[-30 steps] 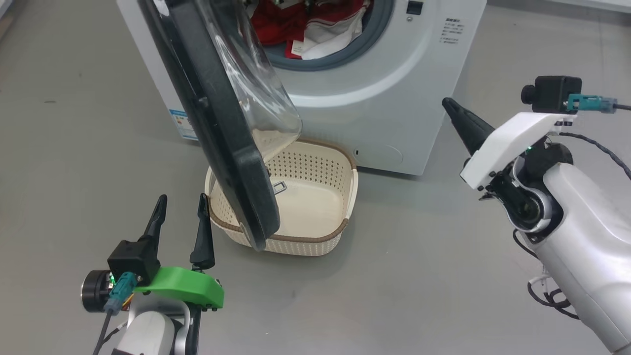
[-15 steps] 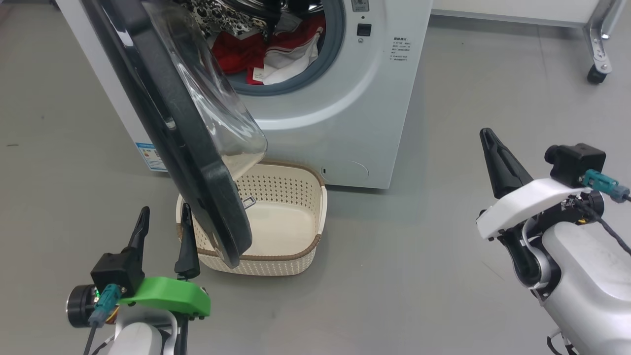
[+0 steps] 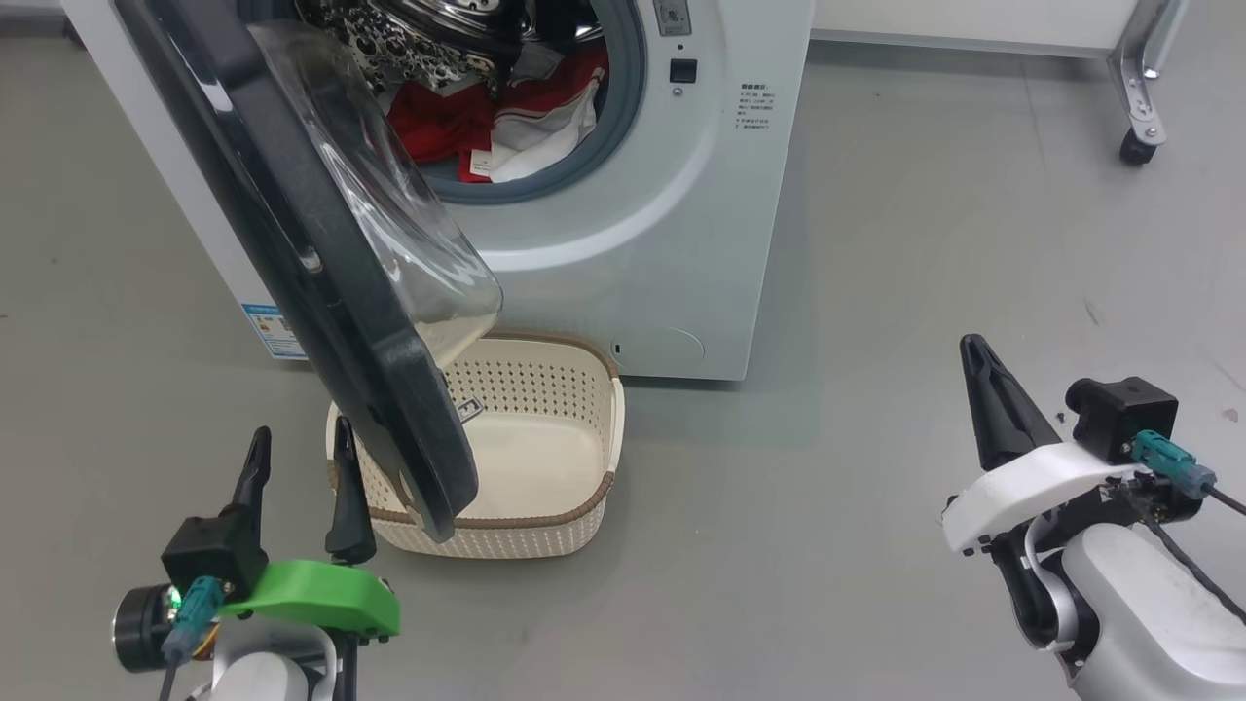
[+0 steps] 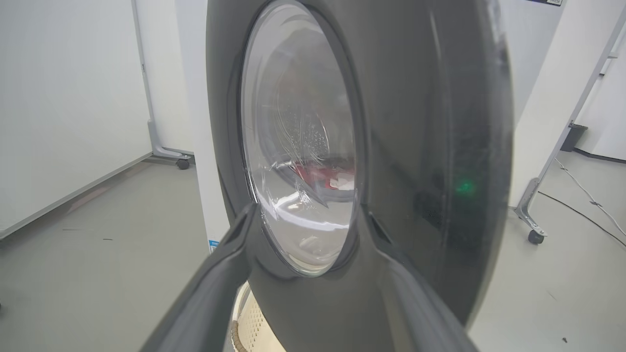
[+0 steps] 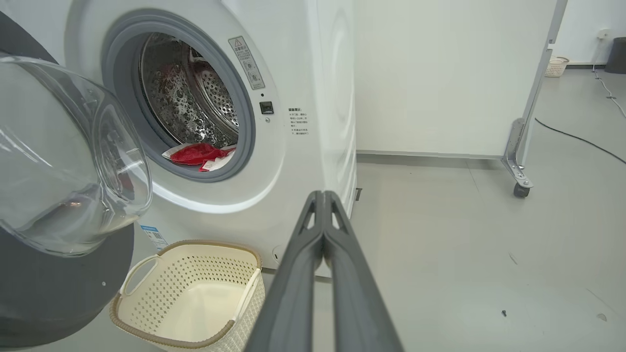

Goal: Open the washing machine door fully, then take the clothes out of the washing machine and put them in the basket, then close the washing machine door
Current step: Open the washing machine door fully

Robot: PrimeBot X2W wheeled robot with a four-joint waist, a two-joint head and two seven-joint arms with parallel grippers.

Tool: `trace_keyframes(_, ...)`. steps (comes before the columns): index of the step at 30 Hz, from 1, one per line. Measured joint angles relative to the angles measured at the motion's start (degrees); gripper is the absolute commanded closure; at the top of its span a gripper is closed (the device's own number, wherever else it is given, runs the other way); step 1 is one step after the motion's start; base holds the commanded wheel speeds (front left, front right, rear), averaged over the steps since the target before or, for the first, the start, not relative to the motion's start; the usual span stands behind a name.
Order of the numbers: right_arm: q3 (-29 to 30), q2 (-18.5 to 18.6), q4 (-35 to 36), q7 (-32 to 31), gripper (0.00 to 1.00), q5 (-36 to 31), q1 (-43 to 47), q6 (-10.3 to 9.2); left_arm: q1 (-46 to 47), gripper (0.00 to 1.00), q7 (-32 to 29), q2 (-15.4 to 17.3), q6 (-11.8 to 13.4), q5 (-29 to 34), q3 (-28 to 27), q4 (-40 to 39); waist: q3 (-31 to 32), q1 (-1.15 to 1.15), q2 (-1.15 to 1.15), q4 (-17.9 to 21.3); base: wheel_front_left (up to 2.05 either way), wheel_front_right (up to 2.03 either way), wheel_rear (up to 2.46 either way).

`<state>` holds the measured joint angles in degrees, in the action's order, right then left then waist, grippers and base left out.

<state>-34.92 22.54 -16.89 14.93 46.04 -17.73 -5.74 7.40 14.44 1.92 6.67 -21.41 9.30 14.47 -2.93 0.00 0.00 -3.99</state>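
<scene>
Two grippers in sight, both empty.

Left gripper [image 3: 301, 426]: fingers spread wide, nothing between them. Straight ahead of it stands the washing machine door [image 3: 321, 273], swung out from the washing machine [image 3: 681, 224] and edge-on from the head view. In the left wrist view the glossy black ring and clear glass bowl take up almost everything beyond the fingers, with the fingertips reaching up either side of the bowl's lower rim. From the head view the inner finger sits just beside the door's bottom edge with a sliver of gap; contact cannot be confirmed.

Basket [image 3: 526, 538]: on the grey floor [image 3: 827, 487], ahead and to the right of the left gripper and close to it. It is cream and perforated with a brown rim, and it is empty. The door's lower edge hangs over its near-left part. The basket stands against the foot of the machine, below the opening.

Clothes [image 3: 458, 122]: red with white panels and a small tag, lying at the bottom lip of the steel drum [image 5: 195, 93], inside the grey gasket [image 3: 633, 88]. From the left gripper they are beyond the door, showing dimly red through the glass.

Right gripper [image 3: 971, 343]: fingers pressed together into one dark wedge, holding nothing. It hangs over bare floor, well apart from everything. The machine's front corner is ahead of it. The opening, clothes and basket are all ahead and off to its left.

Blue label [image 3: 265, 331]: low on the machine's front, ahead of the left gripper, left of the door.
</scene>
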Motion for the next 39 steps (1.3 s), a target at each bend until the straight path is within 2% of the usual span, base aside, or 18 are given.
trace_keyframes(4,3.77,-0.57,3.18,-0.05,1.0,-3.81,1.08,-0.48,-0.46,0.0,0.0,0.0,-0.3,0.33,0.03,-0.01,0.24,0.0,0.0,0.34,0.0,0.0,0.0)
trace_keyframes(5,4.67,-0.69,3.75,-0.05,0.92,-4.63,1.37,-0.64,-0.46,0.0,0.0,0.0,-0.46,0.33,0.02,-0.02,0.28,0.0,0.0,0.4,0.0,0.0,0.0)
trace_keyframes(6,5.38,-0.83,4.28,-0.05,0.56,-5.42,1.82,-0.92,-0.46,0.0,0.0,0.0,-0.48,0.33,0.01,-0.03,0.32,0.0,0.0,0.45,0.0,0.0,0.0)
trace_keyframes(7,6.26,-1.03,4.8,-0.05,0.01,-6.42,2.41,-0.94,-0.48,0.0,0.0,0.0,-0.48,0.33,0.0,-0.07,0.35,0.0,0.0,0.51,0.0,0.0,0.0)
trace_keyframes(15,10.74,-3.54,7.38,-0.05,0.0,-9.01,7.55,-1.0,-1.15,0.0,0.0,0.0,-0.51,0.33,-0.14,-0.1,0.59,0.0,0.0,0.74,0.0,0.0,0.0)
trace_keyframes(39,14.95,-7.95,10.6,-0.05,0.0,-15.04,14.07,-1.05,-1.6,0.0,0.0,0.0,-1.02,0.34,-0.25,-0.33,-0.05,0.0,0.0,0.47,0.0,0.0,0.0)
